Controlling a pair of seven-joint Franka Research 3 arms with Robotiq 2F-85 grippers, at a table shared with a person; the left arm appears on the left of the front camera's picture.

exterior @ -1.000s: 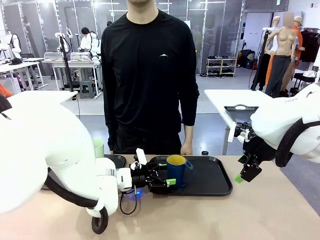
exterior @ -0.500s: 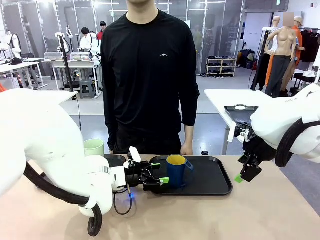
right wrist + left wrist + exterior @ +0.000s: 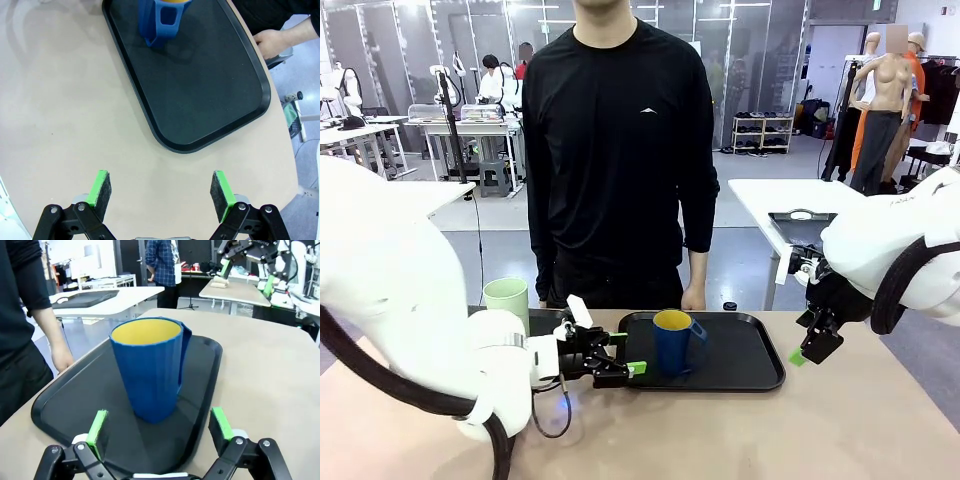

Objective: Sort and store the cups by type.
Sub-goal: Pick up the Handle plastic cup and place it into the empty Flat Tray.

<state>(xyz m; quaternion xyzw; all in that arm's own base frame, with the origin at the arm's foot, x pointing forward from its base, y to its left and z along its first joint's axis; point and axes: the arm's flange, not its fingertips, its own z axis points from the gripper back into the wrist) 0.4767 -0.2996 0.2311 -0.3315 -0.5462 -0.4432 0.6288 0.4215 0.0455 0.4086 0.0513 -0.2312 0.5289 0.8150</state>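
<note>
L pincer point(image 3: 623, 353) has backed off from blue mug point(image 3: 676, 341) since earlier frame, now just beside it, jaws wide, empty. Mug upright on black tray point(image 3: 745, 372), handle to robot's right. Mint tumbler point(image 3: 506, 298) upright at table's point(image 3: 770, 430) far left edge. R pincer point(image 3: 808, 350) hangs right of tray, wide, empty. Person's hand point(image 3: 693, 298) near tray's far rim.

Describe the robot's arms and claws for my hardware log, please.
Both arms are bulky, glossy white with black joint bands. The left claw is black with bright green pads, a black cable looping under its wrist and a small blue light there. The right claw matches: black linkage fingers, green pads.
</note>
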